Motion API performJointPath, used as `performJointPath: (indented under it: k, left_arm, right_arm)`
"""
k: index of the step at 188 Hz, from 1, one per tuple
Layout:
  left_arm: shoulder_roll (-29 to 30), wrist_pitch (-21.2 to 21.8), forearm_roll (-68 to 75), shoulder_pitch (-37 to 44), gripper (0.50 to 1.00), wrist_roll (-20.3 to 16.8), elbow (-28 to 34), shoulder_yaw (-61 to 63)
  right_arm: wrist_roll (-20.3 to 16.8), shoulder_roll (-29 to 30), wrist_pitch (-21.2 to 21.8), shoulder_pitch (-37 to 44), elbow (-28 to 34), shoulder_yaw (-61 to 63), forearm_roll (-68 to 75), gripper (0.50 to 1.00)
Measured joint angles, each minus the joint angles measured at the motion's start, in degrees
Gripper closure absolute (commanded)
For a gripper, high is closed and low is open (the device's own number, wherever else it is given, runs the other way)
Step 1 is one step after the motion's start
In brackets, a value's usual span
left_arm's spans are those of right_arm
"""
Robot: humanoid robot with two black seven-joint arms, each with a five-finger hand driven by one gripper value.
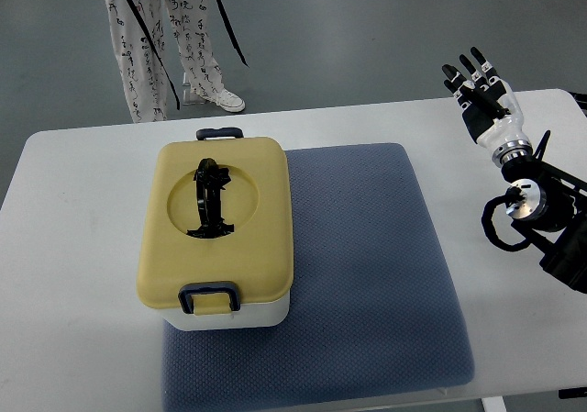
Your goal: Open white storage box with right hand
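A white storage box (266, 313) with a yellow lid (216, 228) stands on the left part of a blue-grey mat (367, 265). The lid is shut, with a black carry handle (211, 198) lying flat in its round recess. A dark clasp (210, 297) sits at the near edge and another (220, 133) at the far edge. My right hand (479, 89) is at the table's far right, well away from the box, fingers spread and holding nothing. The left arm is out of view.
The mat lies on a white table (83, 339). A person's legs (165, 40) in patterned trousers stand beyond the table's far edge, behind the box. My right forearm (532, 201) with black cables lies over the table's right edge.
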Motion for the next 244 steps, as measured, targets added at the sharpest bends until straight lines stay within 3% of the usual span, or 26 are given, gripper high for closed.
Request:
performJointPath:
  k: [244]
  left_arm:
    - [0.0, 0.1, -0.1, -0.2, 0.5, 0.0, 0.5, -0.1]
  right_arm:
    - [0.0, 0.8, 0.0, 0.2, 0.0, -0.1, -0.2, 0.57]
